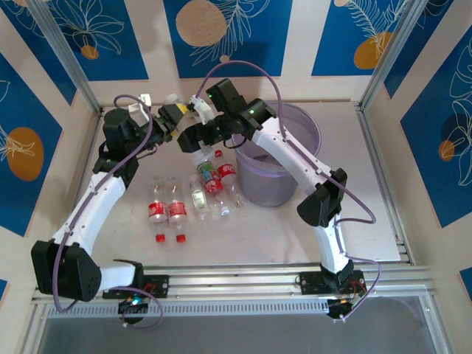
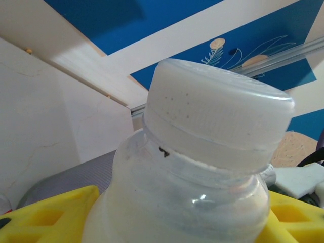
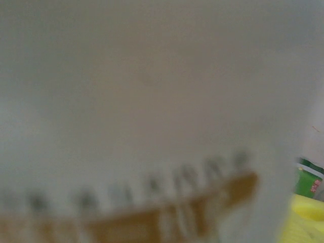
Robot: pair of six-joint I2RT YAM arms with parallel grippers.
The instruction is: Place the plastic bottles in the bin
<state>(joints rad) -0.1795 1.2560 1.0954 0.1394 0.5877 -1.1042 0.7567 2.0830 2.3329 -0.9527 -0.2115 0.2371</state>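
Observation:
A clear bottle with a white cap (image 1: 200, 157) hangs in the air at the back of the table, left of the bin (image 1: 295, 181). My left gripper (image 1: 177, 118) is shut on it just below the cap; in the left wrist view the bottle (image 2: 192, 187) sits between the yellow fingers (image 2: 50, 215). My right gripper (image 1: 198, 139) is on the same bottle's body. In the right wrist view its blurred white label (image 3: 152, 126) is very close, with one yellow finger (image 3: 310, 217) at its edge. Several bottles (image 1: 177, 212) lie on the table, one with a green label (image 1: 198, 198).
Three of the lying bottles have red caps, two near the front (image 1: 159, 237) and one under the held bottle (image 1: 218, 153). The pale-purple bin stands at the back right, its rim (image 1: 318, 136) under the right forearm. Walls enclose the table on three sides.

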